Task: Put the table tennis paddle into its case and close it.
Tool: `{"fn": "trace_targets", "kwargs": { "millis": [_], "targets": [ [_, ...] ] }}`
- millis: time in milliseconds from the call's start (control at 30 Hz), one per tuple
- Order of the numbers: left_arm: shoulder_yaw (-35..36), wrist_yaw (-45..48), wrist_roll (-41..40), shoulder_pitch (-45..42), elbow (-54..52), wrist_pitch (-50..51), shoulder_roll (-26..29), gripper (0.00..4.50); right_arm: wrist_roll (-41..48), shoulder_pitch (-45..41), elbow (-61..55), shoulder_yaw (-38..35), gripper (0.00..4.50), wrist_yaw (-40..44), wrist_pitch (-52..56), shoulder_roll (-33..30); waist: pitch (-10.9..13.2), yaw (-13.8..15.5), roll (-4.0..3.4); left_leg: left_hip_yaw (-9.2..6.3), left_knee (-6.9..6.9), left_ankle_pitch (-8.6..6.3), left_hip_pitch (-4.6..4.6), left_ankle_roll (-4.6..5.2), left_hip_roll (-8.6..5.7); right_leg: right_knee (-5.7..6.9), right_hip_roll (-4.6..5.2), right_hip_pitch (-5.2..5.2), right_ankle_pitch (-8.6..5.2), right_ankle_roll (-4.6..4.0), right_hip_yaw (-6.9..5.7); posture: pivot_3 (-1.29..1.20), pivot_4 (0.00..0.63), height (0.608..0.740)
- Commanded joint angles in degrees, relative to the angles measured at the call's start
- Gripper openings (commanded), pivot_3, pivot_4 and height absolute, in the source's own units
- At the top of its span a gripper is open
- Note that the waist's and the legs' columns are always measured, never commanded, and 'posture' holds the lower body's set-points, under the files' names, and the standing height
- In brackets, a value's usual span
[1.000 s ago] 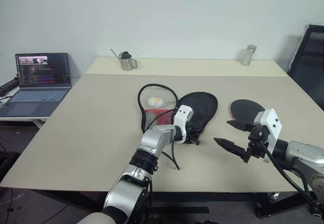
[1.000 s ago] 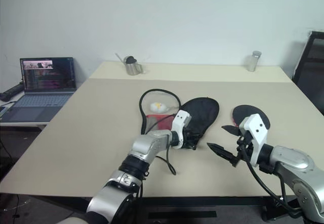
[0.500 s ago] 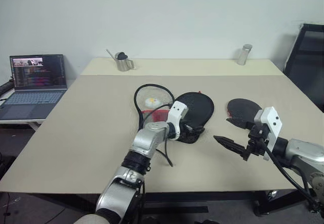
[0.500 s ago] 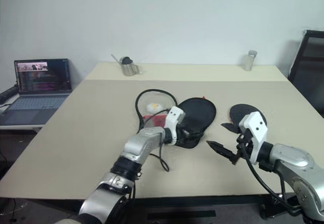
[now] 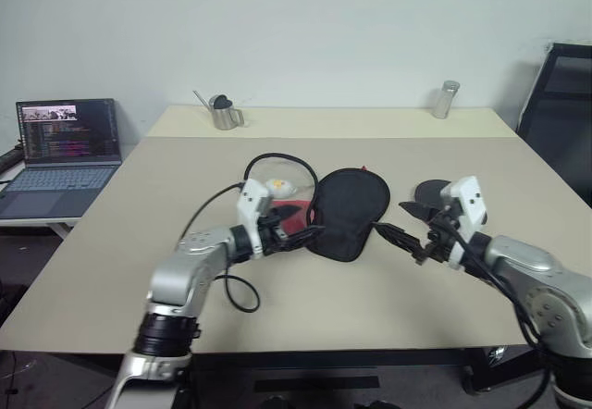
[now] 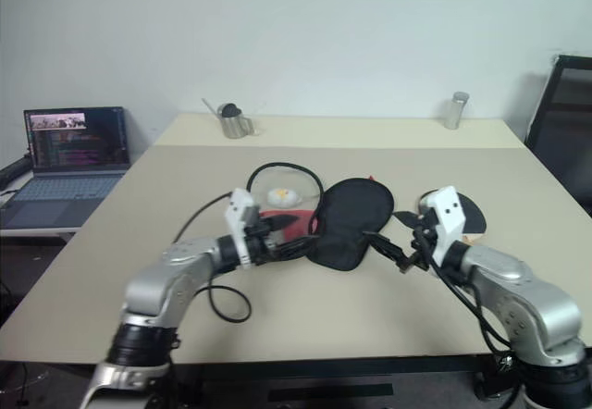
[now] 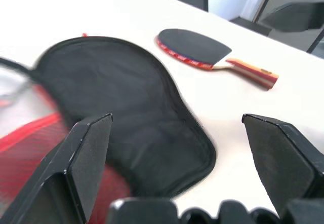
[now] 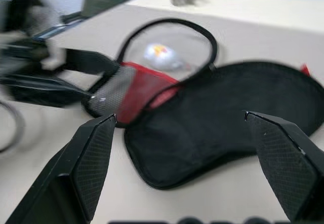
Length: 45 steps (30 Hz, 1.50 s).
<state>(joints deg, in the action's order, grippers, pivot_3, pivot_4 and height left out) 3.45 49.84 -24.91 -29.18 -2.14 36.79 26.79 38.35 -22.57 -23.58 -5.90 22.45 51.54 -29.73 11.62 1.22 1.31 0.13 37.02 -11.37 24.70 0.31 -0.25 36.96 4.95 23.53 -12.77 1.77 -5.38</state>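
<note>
In the left eye view, the case (image 5: 347, 213) is seen lying open on the beige table (image 5: 139, 215), its black flap spread flat toward the middle and its red, mesh-fronted half to the left of that. The left gripper (image 5: 298, 235) is held just beside the red half, its two black fingers parted wide and nothing between them. The right gripper (image 5: 400, 227) is held at the opposite edge of the black flap, fingers likewise spread and empty. The table tennis paddle (image 5: 427, 192) is partly hidden behind the right wrist, lying flat on the table to the right of the case. A small white ball (image 5: 277, 185) is ringed by the black rim of the case's red, mesh-fronted half. A laptop (image 5: 63, 141) is seen on a side surface to the left, a metal watering can (image 5: 222, 113) and a metal cylinder (image 5: 446, 100) at the table's far edge.

In the right eye view, the same layout is repeated; the paddle (image 6: 468, 216) is seen behind the right wrist.

In the left wrist view, the case's black flap (image 7: 126, 107) is framed between wide-spread fingers (image 7: 83, 158), and the paddle (image 7: 195, 45) is shown beyond it, apart from the case, black rubber up, wooden handle pointing away from the case.

In the right wrist view, the black flap (image 8: 228, 117) and red mesh half (image 8: 134, 89) are shown between the open fingers (image 8: 93, 158), with the left gripper (image 8: 76, 77) at the red side
</note>
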Motion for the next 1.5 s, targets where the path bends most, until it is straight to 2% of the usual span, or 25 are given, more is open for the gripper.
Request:
{"fn": "trace_targets", "kwargs": {
  "millis": [33, 300, 633, 833, 967, 1100, 1300, 1500],
  "targets": [
    [2.40, 4.07, -1.92, 0.44, -1.10, -2.91, 3.40, 4.47, -2.94, -2.26, 2.55, 2.43, 4.49, -3.53, 0.38, 2.87, 0.00, 0.01, 0.00, 0.02, 0.00, 0.00, 0.00, 0.00, -0.01, 0.00, 0.00, 0.01, 0.00, 0.00, 0.00, 0.00, 0.150, 0.740],
    [2.30, 11.13, -1.00, 1.82, 2.42, -8.26, 10.95, 4.47, -7.02, -3.35, 8.15, 7.52, 4.49, -6.10, 1.61, 9.39, 0.00, 0.03, 0.00, 0.04, -0.02, 0.00, 0.01, 0.00, -0.03, 0.00, 0.00, 0.04, 0.00, 0.00, 0.00, 0.00, 0.150, 0.740],
    [1.98, 16.10, -2.47, 0.12, 2.67, -7.99, 14.38, 4.47, -13.50, -5.84, 19.01, 8.09, 4.49, -9.51, -0.31, 14.83, 0.00, -0.27, -0.01, 0.07, -0.05, 0.00, 0.01, 0.00, 0.01, 0.03, -0.04, 0.10, 0.00, 0.00, 0.02, 0.00, 0.150, 0.740],
    [2.08, 15.84, -2.60, -0.92, 2.84, -7.72, 14.37, 4.47, -15.40, -8.30, 21.12, 9.42, 4.49, -9.08, -1.03, 18.63, 0.00, -0.64, -0.01, 0.08, -0.04, 0.00, 0.00, 0.01, 0.02, 0.08, -0.05, 0.13, 0.01, 0.00, 0.02, 0.00, 0.150, 0.740],
    [2.01, 15.74, -2.51, -0.92, 2.76, -7.85, 14.27, 4.50, -16.97, -8.60, 21.15, 10.88, 3.57, -8.45, -1.47, 19.39, 0.01, -0.85, -0.01, 0.09, -0.08, 0.00, 0.01, 0.01, 0.02, 0.07, -0.06, 0.15, 0.01, 0.00, 0.07, 0.00, 0.150, 0.740],
    [1.89, 15.75, -2.45, -0.83, 2.58, -7.95, 14.25, 4.50, -17.74, -8.14, 20.30, 10.79, 2.07, -8.65, -1.04, 20.03, 0.01, -0.88, -0.01, 0.12, -0.07, 0.00, 0.02, 0.01, 0.01, 0.07, -0.05, 0.16, 0.01, 0.00, 0.06, 0.00, 0.150, 0.740],
    [1.09, 16.28, -2.37, -0.64, 1.83, -8.04, 14.11, 4.50, -17.60, -8.38, 19.91, 8.66, 0.15, -9.07, 0.10, 19.41, 0.01, -0.89, -0.01, 0.11, -0.07, 0.00, 0.02, 0.01, 0.02, 0.10, -0.06, 0.19, 0.01, 0.00, 0.06, 0.00, 0.150, 0.740],
    [-1.62, 17.39, -1.95, -1.48, 1.19, -8.71, 13.07, 4.50, -15.23, -7.97, 19.01, 3.56, 0.06, -8.64, 4.60, 17.52, 0.01, -0.83, -0.01, 0.13, -0.07, 0.00, 0.02, 0.01, 0.01, 0.09, -0.05, 0.19, 0.01, 0.00, 0.07, 0.00, 0.150, 0.740]
  ]
}}
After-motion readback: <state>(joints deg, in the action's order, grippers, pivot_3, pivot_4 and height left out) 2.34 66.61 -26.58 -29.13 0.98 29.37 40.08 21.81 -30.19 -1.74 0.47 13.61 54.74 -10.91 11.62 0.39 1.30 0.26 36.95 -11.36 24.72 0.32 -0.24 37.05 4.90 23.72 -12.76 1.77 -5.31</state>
